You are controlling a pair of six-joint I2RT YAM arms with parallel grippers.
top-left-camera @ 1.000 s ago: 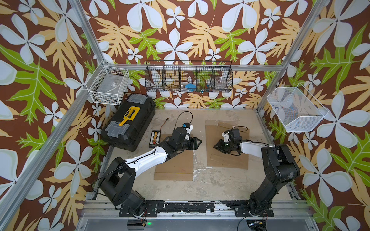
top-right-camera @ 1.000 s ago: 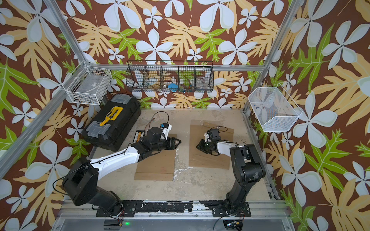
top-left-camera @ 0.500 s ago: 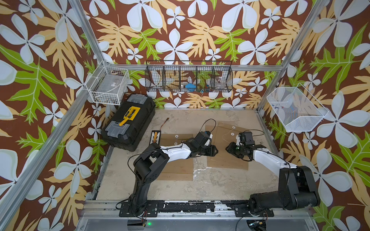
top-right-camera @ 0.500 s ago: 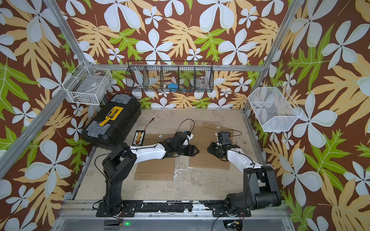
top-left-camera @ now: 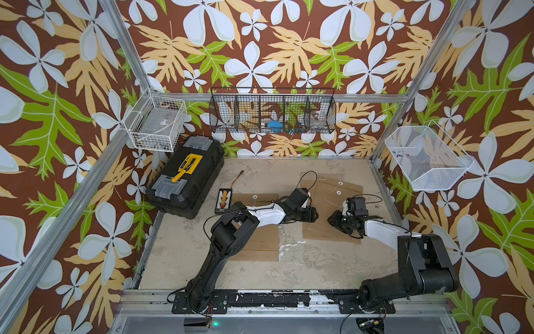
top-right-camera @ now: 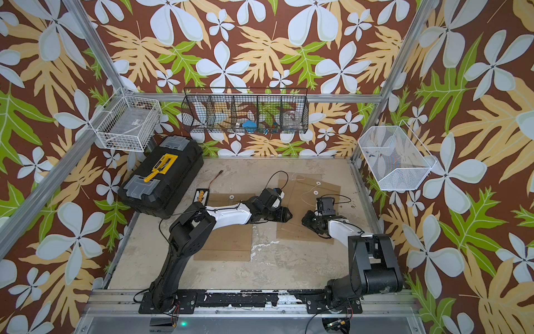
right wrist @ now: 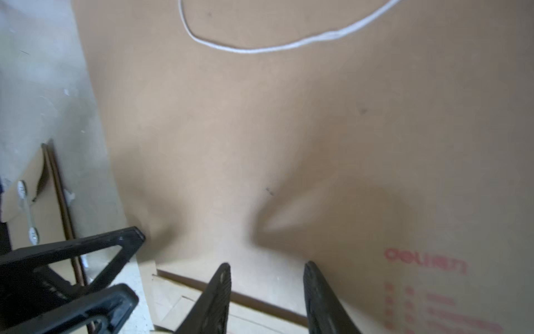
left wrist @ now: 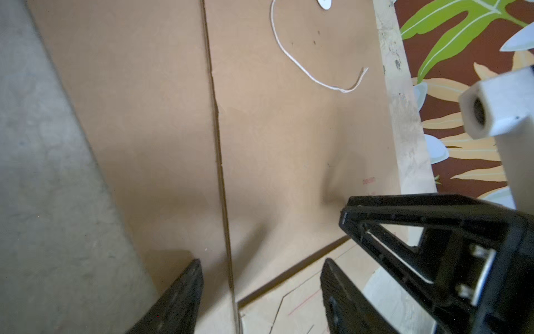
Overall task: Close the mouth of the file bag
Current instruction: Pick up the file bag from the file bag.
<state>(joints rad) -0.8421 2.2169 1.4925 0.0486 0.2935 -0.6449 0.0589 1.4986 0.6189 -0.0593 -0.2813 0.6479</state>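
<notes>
Toward the far right corner of the table (top-left-camera: 289, 269), the file bag (top-left-camera: 320, 231) lies flat. Its long axis runs from the near edge to the far edge with a slight tilt, and its mouth end, marked by the white buttons (top-left-camera: 341, 183), faces the far edge. Its white string (left wrist: 303, 69) lies slack in a loop on the brown paper, wound round nothing. Both claws hang low over the bag's near half, tips aimed toward the mouth. The left claw (left wrist: 260, 261) straddles the lengthwise seam (left wrist: 216, 130) and the right claw (right wrist: 267, 263) sits nearer the middle. Each is released, jaws apart with only paper showing between them; whether the tips touch the paper I cannot tell. String and buttons thus lie ahead of both claws, farther along the bag's long axis. The right claw looks the nearer to the buttons, so the reach probably falls to it. A second file bag (top-left-camera: 260, 245) lies apart, under the left arm.
</notes>
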